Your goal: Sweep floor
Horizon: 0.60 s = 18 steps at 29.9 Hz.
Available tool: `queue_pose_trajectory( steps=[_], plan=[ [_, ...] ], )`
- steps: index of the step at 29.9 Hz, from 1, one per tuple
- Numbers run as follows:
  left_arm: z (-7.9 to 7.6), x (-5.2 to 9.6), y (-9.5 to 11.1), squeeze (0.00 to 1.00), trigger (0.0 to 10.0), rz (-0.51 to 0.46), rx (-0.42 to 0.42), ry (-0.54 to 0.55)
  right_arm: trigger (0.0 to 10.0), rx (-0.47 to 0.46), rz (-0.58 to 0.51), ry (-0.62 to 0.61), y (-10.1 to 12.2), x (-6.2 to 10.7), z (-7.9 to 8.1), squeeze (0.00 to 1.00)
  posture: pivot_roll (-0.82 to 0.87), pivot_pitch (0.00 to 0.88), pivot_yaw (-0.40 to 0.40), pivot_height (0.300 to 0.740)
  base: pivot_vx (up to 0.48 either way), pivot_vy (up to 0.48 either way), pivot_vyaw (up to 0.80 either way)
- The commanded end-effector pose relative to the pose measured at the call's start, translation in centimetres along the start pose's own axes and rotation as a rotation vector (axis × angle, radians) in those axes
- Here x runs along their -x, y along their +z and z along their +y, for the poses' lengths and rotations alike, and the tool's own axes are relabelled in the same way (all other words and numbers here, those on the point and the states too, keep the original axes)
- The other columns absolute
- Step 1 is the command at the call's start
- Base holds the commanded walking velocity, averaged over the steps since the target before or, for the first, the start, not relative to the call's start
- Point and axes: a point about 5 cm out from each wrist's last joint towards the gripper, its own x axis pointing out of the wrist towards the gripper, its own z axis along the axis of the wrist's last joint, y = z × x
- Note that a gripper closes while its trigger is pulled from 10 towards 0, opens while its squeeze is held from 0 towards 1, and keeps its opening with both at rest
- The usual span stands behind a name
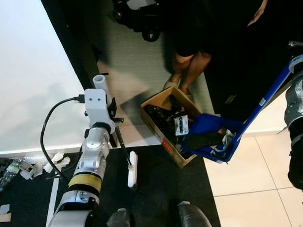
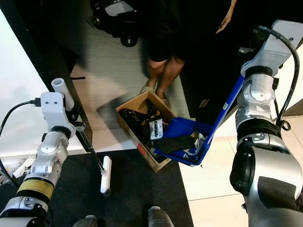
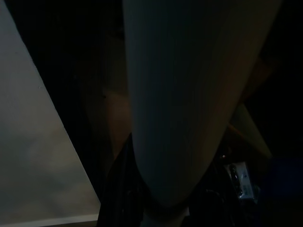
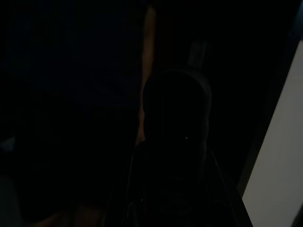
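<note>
Tipping dustpan [image 2: 183, 134] over box [image 2: 141, 124] (R gripper [image 2: 253, 45]).

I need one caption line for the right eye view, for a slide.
Blue dustpan tipped over a cardboard box while the broom rests on the dark mat.

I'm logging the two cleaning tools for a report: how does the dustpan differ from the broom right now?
The dustpan is blue and has a blue handle rising toward the right arm; the broom has a white head on a thin dark stick running up to the left arm. The dustpan is tipped over the open cardboard box, while the broom head rests on the black mat beside it. Both are long-handled tools, one at each arm.
</note>
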Motion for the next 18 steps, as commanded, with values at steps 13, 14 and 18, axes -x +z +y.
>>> queue_pose_trajectory(
  steps=[13, 14, 18],
  plan=[
    [0.9, 0.5, 0.2, 0.00, 10.0, -0.013, -0.013, 0.032, 10.0, 0.087, -0.139, 0.114, 2.3, 0.0, 6.7, 0.00, 0.00, 0.133, -0.086, 0.740, 0.000, 0.000, 0.00],
    [0.9, 0.5, 0.2, 0.00, 10.0, -0.015, -0.014, 0.032, 10.0, 0.108, -0.161, 0.152, 2.4, 0.4, 7.9, 0.00, 0.00, 0.131, -0.086, 0.740, 0.000, 0.000, 0.00],
    [0.9, 0.5, 0.2, 0.00, 10.0, -0.017, -0.012, 0.033, 10.0, 0.146, -0.199, 0.205, 2.5, 1.1, 9.6, 0.00, 0.00, 0.129, -0.085, 0.740, 0.000, 0.000, 0.00]
  ],
)
